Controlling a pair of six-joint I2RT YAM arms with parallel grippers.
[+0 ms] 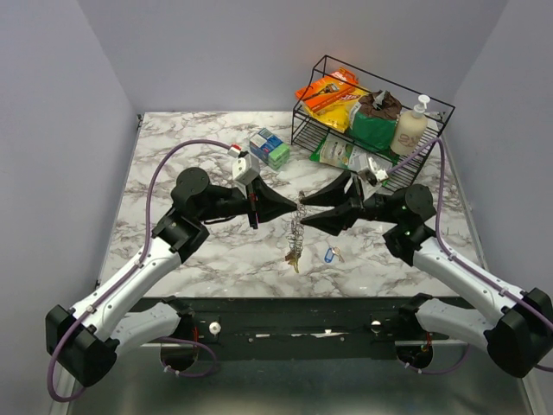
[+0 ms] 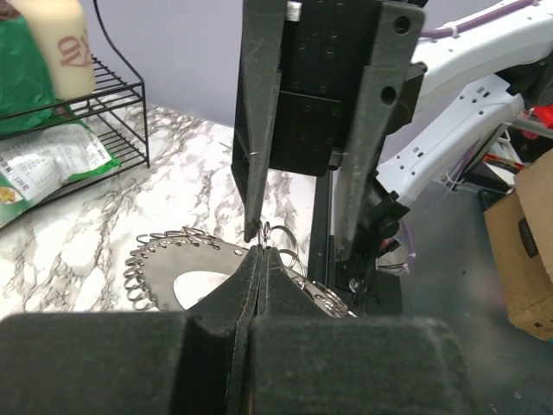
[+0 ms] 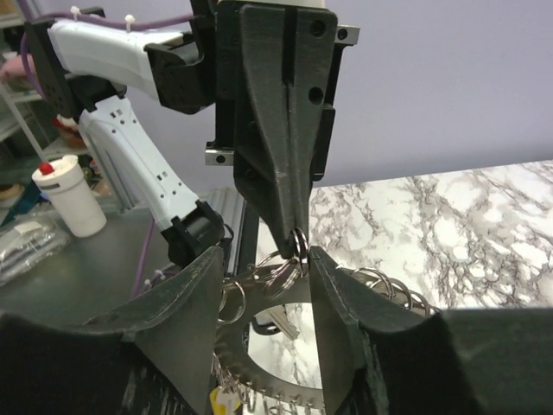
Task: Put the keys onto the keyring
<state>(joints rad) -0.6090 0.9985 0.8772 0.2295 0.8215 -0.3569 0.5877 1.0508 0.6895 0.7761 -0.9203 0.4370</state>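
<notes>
Keyring (image 1: 297, 226) hanging upright over the counter (image 1: 216, 259), long axis vertical, some keys (image 1: 294, 258) at the lower end. Clamped at the top from the left by the left gripper (image 1: 295, 207). Straddled from the right by the right gripper (image 1: 302, 214), fingers apart. Blue key (image 1: 328, 255) loose on the counter, nearer to the right gripper.

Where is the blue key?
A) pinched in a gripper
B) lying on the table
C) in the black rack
B: the blue key lies on the table, just right of the keyring and apart from it.
</notes>
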